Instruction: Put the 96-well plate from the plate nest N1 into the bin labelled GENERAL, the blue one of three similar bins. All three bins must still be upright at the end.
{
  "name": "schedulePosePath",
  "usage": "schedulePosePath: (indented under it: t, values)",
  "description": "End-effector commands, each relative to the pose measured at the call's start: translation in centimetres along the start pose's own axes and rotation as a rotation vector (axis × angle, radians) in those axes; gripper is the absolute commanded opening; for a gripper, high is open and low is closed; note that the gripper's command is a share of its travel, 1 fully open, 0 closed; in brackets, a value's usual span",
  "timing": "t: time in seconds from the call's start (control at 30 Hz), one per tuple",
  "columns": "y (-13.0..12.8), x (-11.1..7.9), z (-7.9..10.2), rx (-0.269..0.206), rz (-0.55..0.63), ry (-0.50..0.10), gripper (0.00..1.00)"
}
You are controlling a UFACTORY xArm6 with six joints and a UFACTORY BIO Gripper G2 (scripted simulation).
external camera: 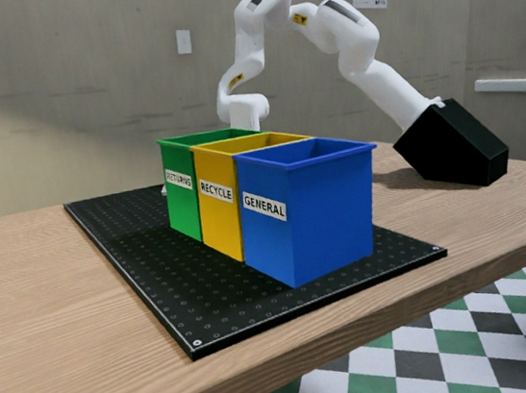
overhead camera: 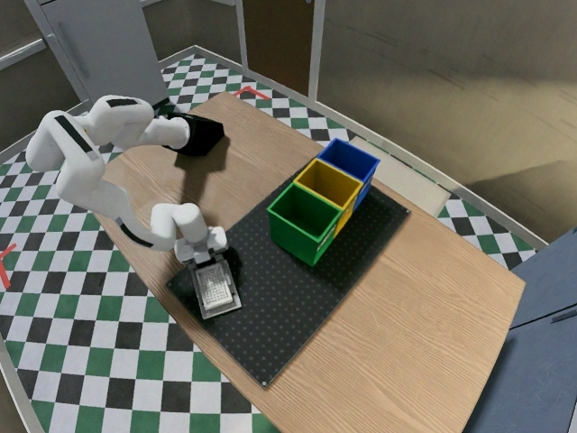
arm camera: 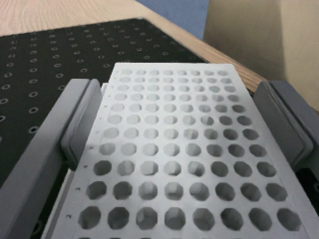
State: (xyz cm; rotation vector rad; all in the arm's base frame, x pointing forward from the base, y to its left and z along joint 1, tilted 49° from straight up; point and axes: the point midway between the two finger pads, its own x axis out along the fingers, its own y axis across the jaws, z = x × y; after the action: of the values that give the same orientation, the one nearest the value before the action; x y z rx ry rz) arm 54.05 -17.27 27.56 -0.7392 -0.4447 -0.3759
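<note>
Three open-topped bins, one green [overhead camera: 293,233] [external camera: 181,202], one yellow [overhead camera: 343,218] [external camera: 219,215] and one blue [overhead camera: 363,190] [external camera: 328,210], stand on one black perforated board [overhead camera: 297,308] [external camera: 149,279] [arm camera: 55,60], counted with three printed labels, one to a bin. At the board's corner by the table's long edge sit one nest [overhead camera: 236,305] and one 96-well plate [overhead camera: 215,285] [arm camera: 171,144]; one robot arm [overhead camera: 77,140] [external camera: 250,40] and one table [overhead camera: 409,317] [external camera: 32,304] [arm camera: 65,12] complete the tally.
</note>
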Motion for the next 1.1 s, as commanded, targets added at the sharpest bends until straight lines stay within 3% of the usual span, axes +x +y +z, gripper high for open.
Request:
schedulePosePath:
  t: [0.0,0.43,1.07]
  values:
    - [0.0,0.1,0.4,0.001,-0.001,-0.002,0.00]
    - [0.0,0.1,0.7,0.001,-0.001,-0.002,0.00]
    - [0.0,0.1,3.6,0.001,-0.001,-0.002,0.00]
